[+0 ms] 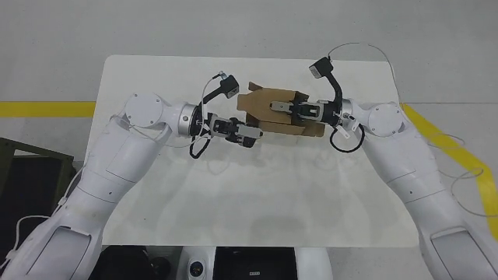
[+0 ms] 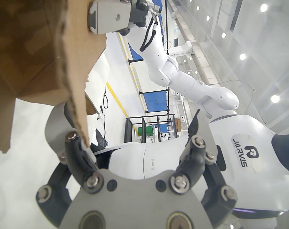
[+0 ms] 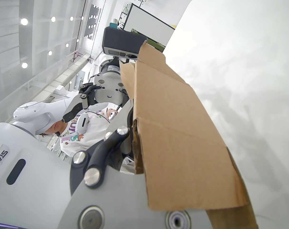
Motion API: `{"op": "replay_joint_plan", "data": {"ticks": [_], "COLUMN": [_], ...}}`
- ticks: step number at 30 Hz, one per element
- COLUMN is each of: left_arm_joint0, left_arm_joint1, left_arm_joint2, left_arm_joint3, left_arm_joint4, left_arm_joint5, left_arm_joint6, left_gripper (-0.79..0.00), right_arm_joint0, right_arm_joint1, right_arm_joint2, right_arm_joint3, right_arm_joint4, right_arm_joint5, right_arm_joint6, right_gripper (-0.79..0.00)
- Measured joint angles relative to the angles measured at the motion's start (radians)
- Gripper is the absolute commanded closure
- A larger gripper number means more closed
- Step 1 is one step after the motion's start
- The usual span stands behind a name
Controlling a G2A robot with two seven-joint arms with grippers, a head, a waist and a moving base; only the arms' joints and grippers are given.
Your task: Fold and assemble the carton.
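1. The carton (image 1: 264, 97) was brown and only partly opened, its flaps loose. It sat over the desk (image 1: 296, 194), and it hung well clear of the desk.
2. The right tool (image 1: 274, 107) came in from the carton's right end. It was clamped on one carton wall, with a pad pressed flat against the cardboard's outer face.
3. The left tool (image 1: 250, 134) stood at the carton's left end, spread apart. The raw edge of a flap (image 2: 73, 72) ran down against one finger (image 2: 55, 122), while the other finger stood well away from the carton.
4. By my reading, the left tool was lined up to catch or push that flap while the right tool steadied the carton body.
5. Several things could go wrong from here:
   - The flap touched only one finger, so a closing pinch might slip off the edge or crease the flap away from its score line.
   - The right tool held a single wall, so a push at the left end could twist the carton round that hold or flatten it.
   - Both tools were close at the carton, so pressing further in risked a knock between them.
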Motion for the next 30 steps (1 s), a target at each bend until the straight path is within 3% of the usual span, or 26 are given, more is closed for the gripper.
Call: {"op": "replay_joint_plan", "data": {"ticks": [20,30], "left_arm_joint0": [-0.026,-0.014], "left_arm_joint1": [-0.014,0.005], "left_arm_joint2": [0.021,-0.050], "left_arm_joint3": [0.021,0.039], "left_arm_joint4": [-0.001,0.044], "left_arm_joint5": [-0.006,-0.011], "left_arm_joint6": [0.001,0.017], "left_gripper": [-0.785,-0.785], "right_arm_joint0": [0.000,-0.029], "right_arm_joint1": [-0.017,0.009], "right_arm_joint2": [-0.015,0.064], "right_arm_joint3": [0.016,0.012], "right_arm_joint4": [0.006,-0.005], "right_arm_joint5": [-0.012,0.012], "right_arm_joint6": [-0.007,0.037], "right_gripper": [0.000,0.000]}}
